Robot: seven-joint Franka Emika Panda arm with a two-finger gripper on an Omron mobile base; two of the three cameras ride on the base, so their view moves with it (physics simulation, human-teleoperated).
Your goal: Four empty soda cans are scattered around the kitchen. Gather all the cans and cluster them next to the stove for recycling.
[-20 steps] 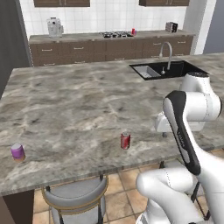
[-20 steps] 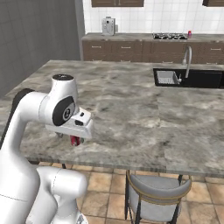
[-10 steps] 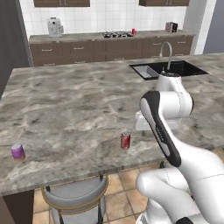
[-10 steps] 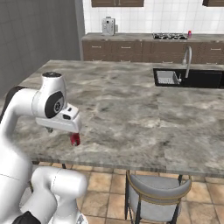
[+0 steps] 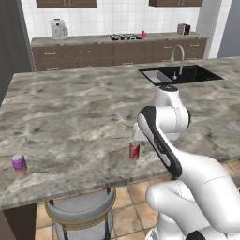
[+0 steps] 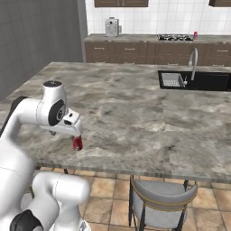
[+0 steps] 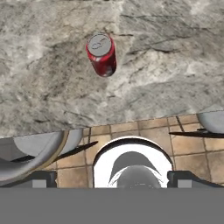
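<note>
Gripper (image 6: 72, 131) hangs with jaws spread wide above a dark red soda can (image 5: 134, 150) standing upright near the island counter's (image 5: 75, 122) front edge; a purple can (image 5: 19, 162) stands well apart.

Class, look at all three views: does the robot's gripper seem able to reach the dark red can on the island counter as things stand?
Probably yes. The open gripper hangs just above the dark red can, which stands upright near the island counter edge with nothing beside it.
</note>
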